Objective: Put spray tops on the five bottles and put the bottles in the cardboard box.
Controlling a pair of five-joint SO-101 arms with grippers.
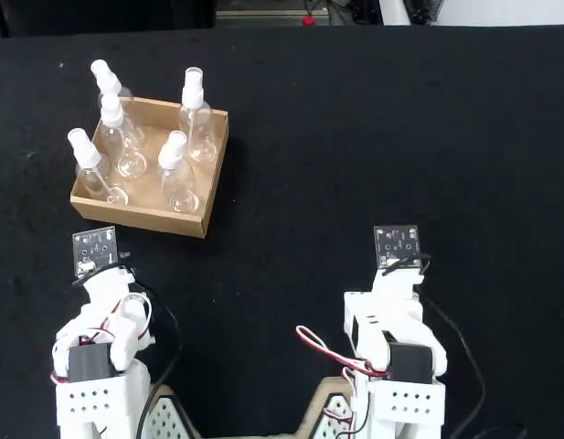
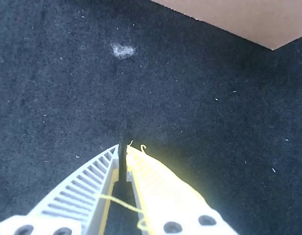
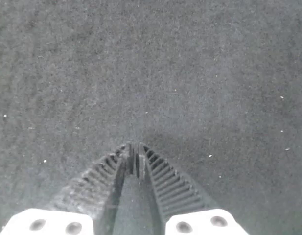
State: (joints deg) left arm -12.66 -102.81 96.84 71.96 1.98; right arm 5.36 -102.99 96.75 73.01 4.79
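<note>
You have all five bottles (image 1: 176,174) standing in the cardboard box (image 1: 144,218), spray tops (image 1: 192,87) on. Left gripper (image 2: 125,147) sits near the box's front wall, jaws pinched together, empty. Right gripper (image 3: 134,147) is well apart from the box, also closed on nothing.

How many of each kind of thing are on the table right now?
Bottles with white spray tops on: 5
Cardboard box: 1
Total: 6
</note>
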